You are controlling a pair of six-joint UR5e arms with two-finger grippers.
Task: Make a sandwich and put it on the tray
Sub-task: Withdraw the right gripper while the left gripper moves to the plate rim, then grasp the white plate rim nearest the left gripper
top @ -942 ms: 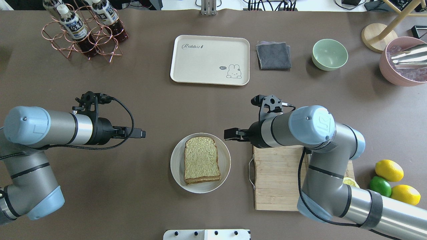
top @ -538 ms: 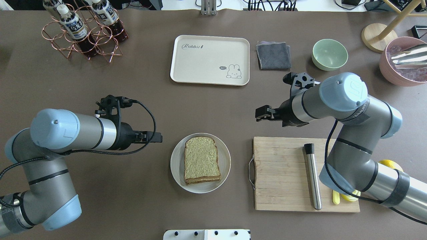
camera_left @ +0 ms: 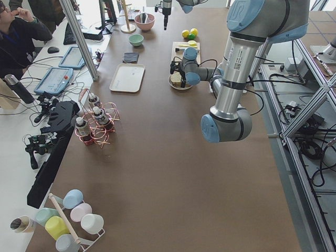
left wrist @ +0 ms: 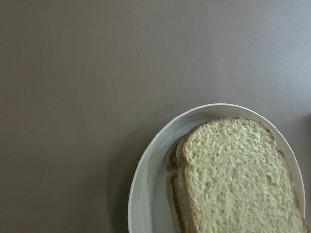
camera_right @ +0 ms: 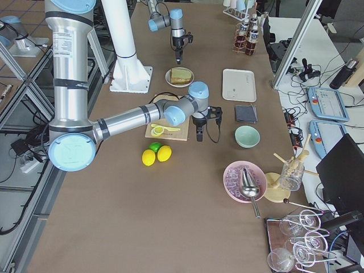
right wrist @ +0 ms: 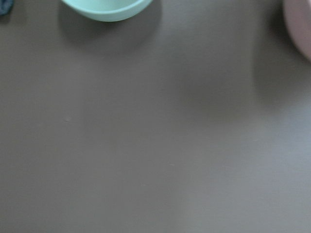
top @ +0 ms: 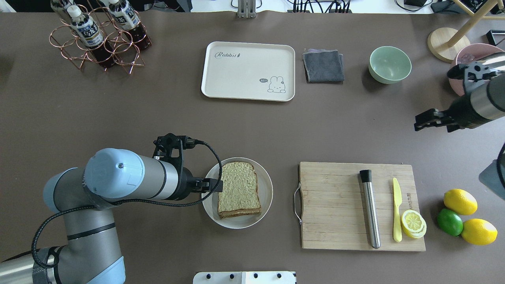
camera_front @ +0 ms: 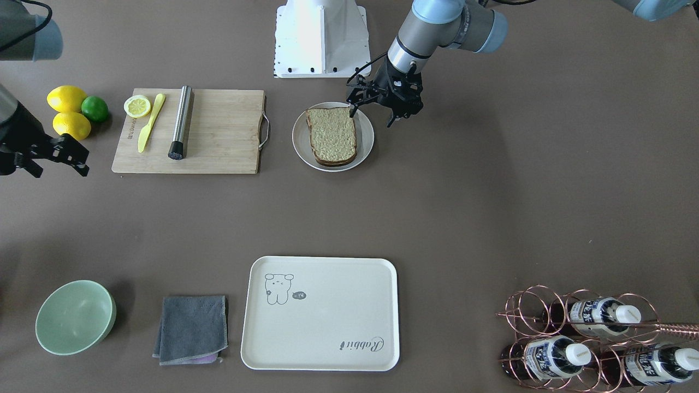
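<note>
The sandwich (top: 238, 190) rests on its plate (top: 267, 189), well apart from the tray (top: 244, 75). It is judged soft and loose-stacked; the plate's stiff, slippery rim should be taken by the spread left end effector (camera_front: 372, 117).

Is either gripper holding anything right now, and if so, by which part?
Nothing is held. The left gripper is open above the rim of the plate, beside the sandwich, gripping neither. The right gripper is open and empty.

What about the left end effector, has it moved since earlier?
Yes. The left end effector moved rightward to the left rim of the plate, beside the sandwich.
</note>
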